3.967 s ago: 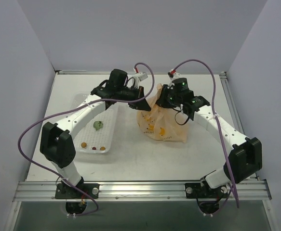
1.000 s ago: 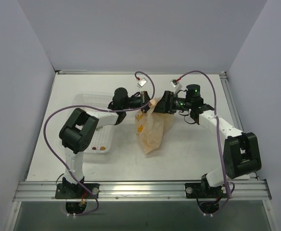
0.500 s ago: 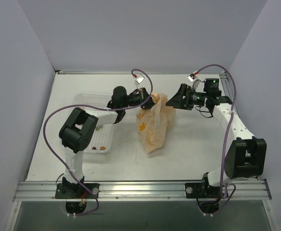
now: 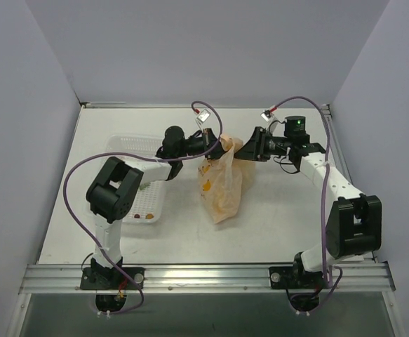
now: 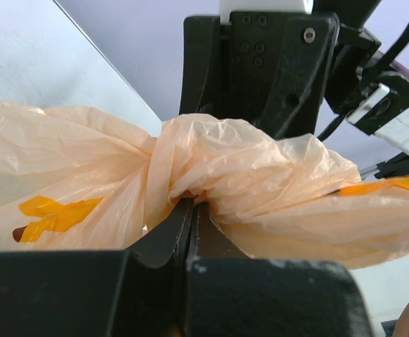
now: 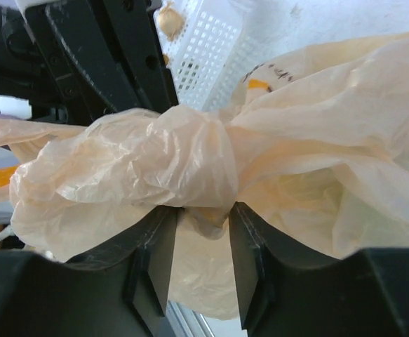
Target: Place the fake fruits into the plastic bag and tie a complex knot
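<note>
The peach-orange plastic bag (image 4: 222,186) hangs lifted off the table, its top twisted into a knot (image 6: 183,158). My left gripper (image 4: 217,144) is shut on the bag's top just left of the knot, with plastic pinched between the jaws in the left wrist view (image 5: 192,203). My right gripper (image 4: 245,149) is open at the knot's right side. Its jaws stand apart with a little fold of the bag (image 6: 211,217) between them. The fake fruits are in the white tray; the yellow shapes are print on the bag.
A white mesh tray (image 4: 130,149) lies left of the bag under my left arm, with tiny fake fruits (image 4: 143,216) at its near end. The tray also shows in the right wrist view (image 6: 204,56). The grey walls stand behind.
My right gripper let go, drew away to the right, then came back to the knot with its jaws open. The left gripper kept hold of the bag, which was lifted earlier.
</note>
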Available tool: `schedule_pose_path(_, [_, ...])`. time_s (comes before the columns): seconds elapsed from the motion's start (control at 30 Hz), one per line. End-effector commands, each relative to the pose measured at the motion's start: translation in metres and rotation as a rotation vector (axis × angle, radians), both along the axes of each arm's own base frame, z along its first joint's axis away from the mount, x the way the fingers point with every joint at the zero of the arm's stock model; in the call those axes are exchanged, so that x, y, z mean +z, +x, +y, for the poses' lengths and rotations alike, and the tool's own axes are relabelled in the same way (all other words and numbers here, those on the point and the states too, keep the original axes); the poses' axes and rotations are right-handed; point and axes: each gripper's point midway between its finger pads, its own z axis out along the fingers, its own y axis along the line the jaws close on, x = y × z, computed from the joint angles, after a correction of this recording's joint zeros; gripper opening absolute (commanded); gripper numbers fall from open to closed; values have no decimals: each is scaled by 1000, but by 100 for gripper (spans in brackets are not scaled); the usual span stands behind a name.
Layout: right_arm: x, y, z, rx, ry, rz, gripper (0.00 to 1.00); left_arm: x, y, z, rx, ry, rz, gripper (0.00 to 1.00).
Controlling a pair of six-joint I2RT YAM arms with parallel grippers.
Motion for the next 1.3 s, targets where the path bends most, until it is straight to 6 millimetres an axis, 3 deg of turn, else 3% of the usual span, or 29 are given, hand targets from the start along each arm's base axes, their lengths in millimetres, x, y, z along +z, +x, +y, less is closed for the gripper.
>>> schedule_pose_path(0.0, [4,-18,24,89,11,-44,37,20,-8,-7,-23,-51,-76,0])
schedule_pose_path(0.1, [1,-27,35,119,-9,-46,50,22,-9,-11,-29,-60,-78,0])
schedule_pose_path(0.13, [0,-29,39,126,-11,-40,60,22,-9,-12,-28,-61,-77,0])
schedule_pose_path(0.23, [-2,-34,47,142,-19,-21,68,23,-10,-16,-32,-69,-78,0])
schedule_pose_path(0.53, [13,-27,73,178,35,-15,81,15,-17,-23,-33,-80,-69,0])
schedule_pose_path(0.77, [23,-26,36,157,8,7,82,14,-15,-9,-23,-72,-49,0])
schedule_pose_path(0.9, [38,-30,14,145,22,-9,91,18,-17,-6,-35,-79,-51,0])
schedule_pose_path(1.07, [41,-34,-3,104,3,-7,89,20,-15,-6,-31,-82,-57,0])
schedule_pose_path(1.27, [29,-22,-15,54,-34,-1,58,21,-15,-7,-36,-81,-60,0])
